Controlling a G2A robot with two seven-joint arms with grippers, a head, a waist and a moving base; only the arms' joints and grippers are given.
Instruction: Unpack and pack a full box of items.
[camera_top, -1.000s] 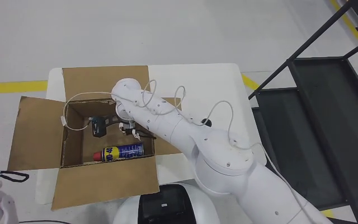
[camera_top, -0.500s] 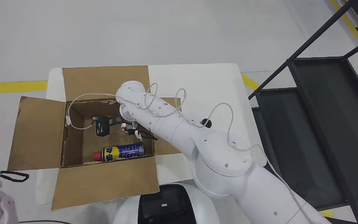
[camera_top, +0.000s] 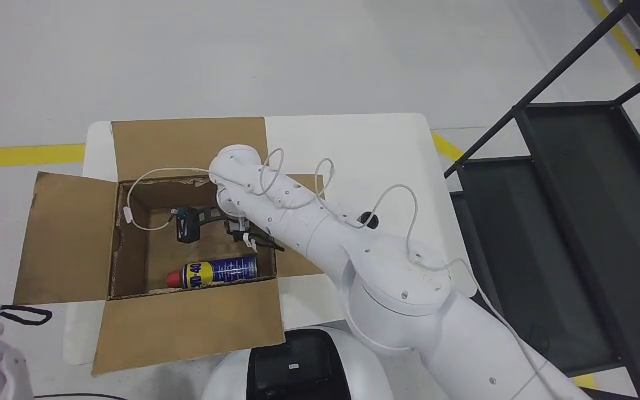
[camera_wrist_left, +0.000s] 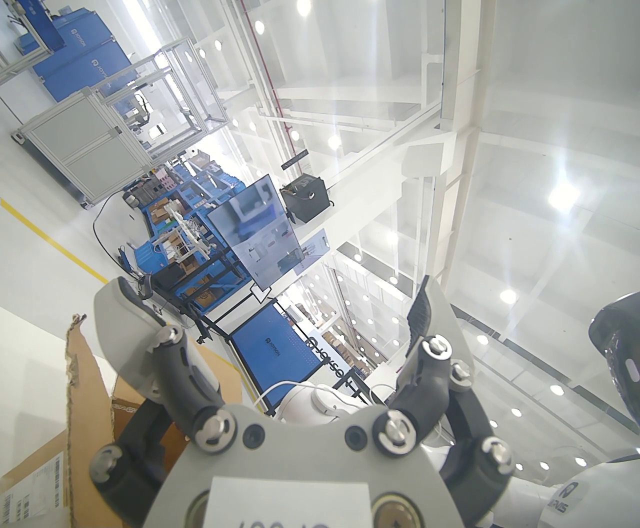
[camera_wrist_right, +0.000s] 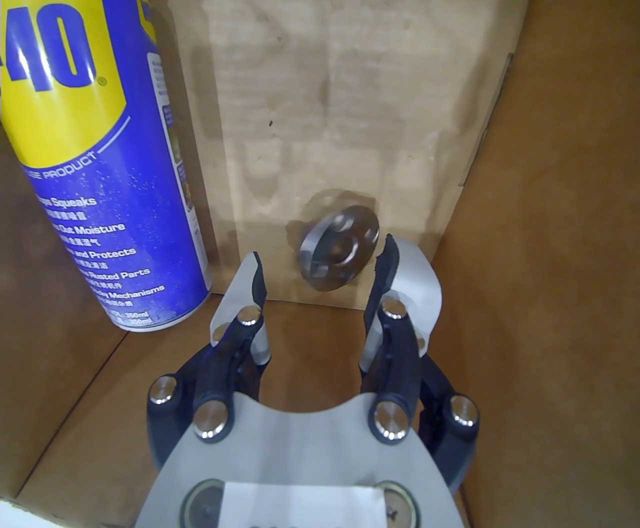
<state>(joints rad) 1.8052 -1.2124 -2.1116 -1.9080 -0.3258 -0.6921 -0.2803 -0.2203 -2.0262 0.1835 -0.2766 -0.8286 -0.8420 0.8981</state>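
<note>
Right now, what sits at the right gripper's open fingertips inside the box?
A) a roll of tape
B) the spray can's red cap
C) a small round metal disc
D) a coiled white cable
C. The right wrist view shows a small round metal disc on the cardboard of the box, at the open tips of the right gripper. The spray can lies off to one side.

place: factory hall | high lit ceiling | blue racks | yellow floor line
</note>
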